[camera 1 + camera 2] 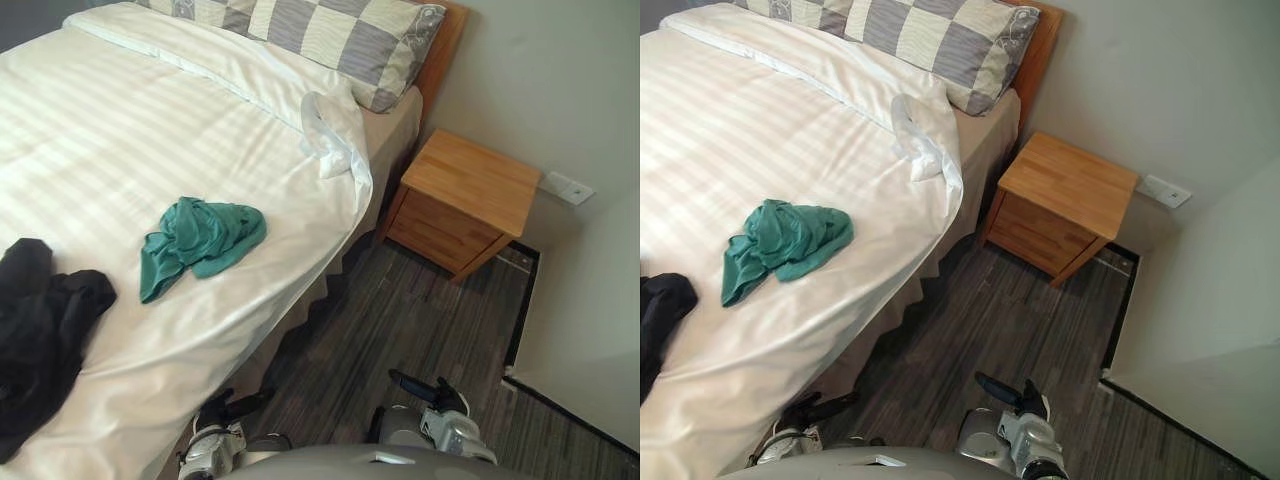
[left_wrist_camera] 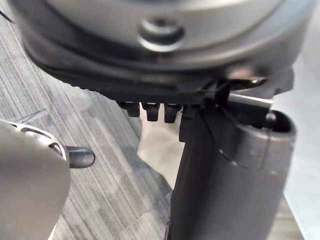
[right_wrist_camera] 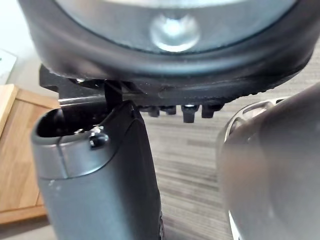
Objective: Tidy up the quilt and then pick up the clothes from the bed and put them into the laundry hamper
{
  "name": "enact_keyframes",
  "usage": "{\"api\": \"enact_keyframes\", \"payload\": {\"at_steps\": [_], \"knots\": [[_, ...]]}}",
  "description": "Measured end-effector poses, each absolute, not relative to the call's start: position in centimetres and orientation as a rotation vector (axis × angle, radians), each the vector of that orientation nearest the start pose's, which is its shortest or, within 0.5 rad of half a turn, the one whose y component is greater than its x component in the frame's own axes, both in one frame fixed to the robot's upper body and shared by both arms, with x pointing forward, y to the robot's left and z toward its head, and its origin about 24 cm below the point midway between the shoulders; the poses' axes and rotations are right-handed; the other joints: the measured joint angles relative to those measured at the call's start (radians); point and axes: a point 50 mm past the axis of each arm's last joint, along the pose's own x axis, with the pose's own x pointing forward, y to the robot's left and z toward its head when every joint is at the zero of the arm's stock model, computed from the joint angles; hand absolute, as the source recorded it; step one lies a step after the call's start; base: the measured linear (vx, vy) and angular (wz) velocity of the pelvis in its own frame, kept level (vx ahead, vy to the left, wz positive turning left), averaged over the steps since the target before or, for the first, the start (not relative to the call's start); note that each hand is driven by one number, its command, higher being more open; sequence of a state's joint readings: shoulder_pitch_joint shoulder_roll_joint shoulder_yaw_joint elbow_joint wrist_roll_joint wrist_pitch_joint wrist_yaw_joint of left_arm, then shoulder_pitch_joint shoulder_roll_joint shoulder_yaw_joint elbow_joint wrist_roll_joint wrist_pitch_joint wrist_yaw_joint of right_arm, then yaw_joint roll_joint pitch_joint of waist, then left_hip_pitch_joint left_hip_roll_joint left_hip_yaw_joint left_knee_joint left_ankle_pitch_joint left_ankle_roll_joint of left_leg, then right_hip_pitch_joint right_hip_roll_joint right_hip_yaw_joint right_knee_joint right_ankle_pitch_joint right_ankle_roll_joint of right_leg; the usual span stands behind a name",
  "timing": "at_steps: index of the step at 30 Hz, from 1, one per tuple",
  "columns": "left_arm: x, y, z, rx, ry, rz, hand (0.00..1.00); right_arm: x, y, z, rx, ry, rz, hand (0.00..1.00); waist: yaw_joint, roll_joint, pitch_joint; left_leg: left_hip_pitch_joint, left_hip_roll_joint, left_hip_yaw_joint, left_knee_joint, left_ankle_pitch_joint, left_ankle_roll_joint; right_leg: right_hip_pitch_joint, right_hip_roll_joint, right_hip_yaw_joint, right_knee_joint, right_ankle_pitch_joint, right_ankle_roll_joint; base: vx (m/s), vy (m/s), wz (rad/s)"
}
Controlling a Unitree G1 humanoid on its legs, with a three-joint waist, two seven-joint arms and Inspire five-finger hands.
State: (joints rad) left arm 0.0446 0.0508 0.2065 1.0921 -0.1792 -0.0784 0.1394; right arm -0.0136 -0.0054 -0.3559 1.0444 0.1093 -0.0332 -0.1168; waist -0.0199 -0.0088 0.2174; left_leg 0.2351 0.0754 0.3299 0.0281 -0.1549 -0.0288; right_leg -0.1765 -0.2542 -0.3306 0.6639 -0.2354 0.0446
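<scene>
A white striped quilt (image 1: 120,150) covers the bed, and its corner (image 1: 325,140) is bunched and folded back near the pillows. On it lie a crumpled teal garment (image 1: 200,238) in the middle and a black garment (image 1: 40,330) nearer me on the left. My left hand (image 1: 232,408) hangs low by the bed's side, fingers relaxed and holding nothing. My right hand (image 1: 425,388) hangs over the wooden floor, also open and empty. Both hands are well short of the clothes.
Checked grey pillows (image 1: 340,35) lean on the wooden headboard. A wooden nightstand (image 1: 465,195) stands right of the bed against the wall, with a wall socket (image 1: 567,187) beside it. Dark plank floor (image 1: 400,310) runs between bed, nightstand and the wall on the right.
</scene>
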Motion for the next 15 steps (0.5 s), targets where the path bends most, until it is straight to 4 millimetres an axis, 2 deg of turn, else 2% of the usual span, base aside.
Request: {"api": "enact_keyframes", "payload": {"at_steps": [2, 3, 4, 5, 6, 8, 10, 12, 13, 14, 15], "knots": [[10.1, 20.1, -16.0, -0.125, 1.045, 0.441, 1.0, 12.4, -20.1, -15.3, 0.264, 0.984, -0.519, 1.0, -0.015, -0.001, 0.0, 0.019, 0.023, 0.022, 0.0, -0.016, -0.032, -0.014, 0.019, -0.003, -0.196, 0.034, 0.021, 0.24, -0.23, -0.32], [10.5, 20.1, -15.9, -0.105, 1.039, 0.424, 1.0, 12.2, -20.1, -15.4, 0.291, 0.986, -0.54, 1.0, -0.017, -0.002, 0.001, 0.039, 0.036, 0.049, 0.0, -0.034, -0.063, -0.021, 0.032, -0.002, -0.327, 0.12, 0.019, 0.22, -0.23, -0.52], [10.5, 20.1, -15.9, -0.091, 1.041, 0.411, 1.0, 11.9, -20.2, -15.4, 0.301, 0.99, -0.553, 1.0, -0.022, -0.001, 0.0, 0.061, 0.051, 0.067, -0.002, -0.042, -0.086, -0.01, 0.049, -0.004, -0.363, 0.237, 0.024, 0.32, -0.311, -0.74], [10.5, 19.5, -16.0, -0.084, 1.048, 0.388, 1.0, 11.9, -20.4, -15.4, 0.306, 0.99, -0.559, 1.0, -0.027, 0.026, -0.001, 0.082, 0.091, 0.098, -0.005, -0.046, -0.114, -0.003, 0.099, -0.006, -0.369, 0.237, 0.017, 0.33, -0.298, -0.89], [10.4, 19.3, -16.1, -0.055, 1.058, 0.356, 1.0, 12.2, -20.6, -15.3, 0.306, 0.974, -0.562, 1.0, -0.037, 0.043, 0.0, 0.094, 0.116, 0.143, -0.006, -0.036, -0.134, -0.018, 0.133, 0.0, -0.341, 0.22, -0.005, 0.35, -0.323, -0.98], [11.7, 18.1, -15.9, -0.055, 1.04, 0.307, 1.0, 12.5, -20.9, -15.1, 0.313, 0.959, -0.575, 1.0, -0.055, 0.053, 0.007, 0.117, 0.137, 0.197, -0.012, 0.003, -0.191, -0.056, 0.165, 0.005, -0.281, 0.182, -0.035, 0.24, -0.23, -0.89], [12.6, 17.2, -15.7, -0.052, 1.013, 0.266, 1.0, 12.3, -21.0, -15.2, 0.318, 0.966, -0.582, 1.0, -0.072, 0.053, 0.006, 0.139, 0.147, 0.201, -0.004, 0.049, -0.21, -0.041, 0.201, 0.014, -0.29, 0.164, -0.052, 0.2, -0.175, -0.65], [12.9, 16.6, -15.5, -0.073, 0.992, 0.257, 1.0, 11.7, -21.0, -15.3, 0.318, 0.979, -0.59, 1.0, -0.066, 0.043, 0.002, 0.103, 0.197, 0.176, 0.188, 0.056, -0.211, 0.01, 0.243, 0.044, -0.354, 0.136, -0.059, 0.2, -0.195, -0.72], [12.7, 16.6, -15.5, -0.081, 0.992, 0.263, 1.0, 11.4, -21.1, -15.4, 0.313, 0.983, -0.59, 1.0, -0.066, 0.04, 0.002, 0.043, 0.235, 0.132, 0.354, 0.067, -0.193, 0.042, 0.258, 0.052, -0.389, 0.128, -0.069, 0.15, -0.177, -0.59], [13.0, 16.7, -15.4, -0.083, 0.979, 0.266, 1.0, 11.3, -21.1, -15.4, 0.302, 0.985, -0.583, 1.0, -0.065, 0.04, 0.004, -0.029, 0.27, 0.065, 0.53, 0.114, -0.125, 0.083, 0.275, 0.063, -0.427, 0.123, -0.076, 0.2, -0.197, -0.59], [13.0, 16.7, -15.3, -0.087, 0.965, 0.272, 1.0, 11.3, -21.4, -15.3, 0.269, 0.99, -0.566, 1.0, -0.06, 0.043, 0.009, -0.105, 0.283, -0.02, 0.685, 0.122, -0.075, 0.117, 0.292, 0.086, -0.455, 0.123, -0.081, 0.25, -0.15, -0.8]]}}
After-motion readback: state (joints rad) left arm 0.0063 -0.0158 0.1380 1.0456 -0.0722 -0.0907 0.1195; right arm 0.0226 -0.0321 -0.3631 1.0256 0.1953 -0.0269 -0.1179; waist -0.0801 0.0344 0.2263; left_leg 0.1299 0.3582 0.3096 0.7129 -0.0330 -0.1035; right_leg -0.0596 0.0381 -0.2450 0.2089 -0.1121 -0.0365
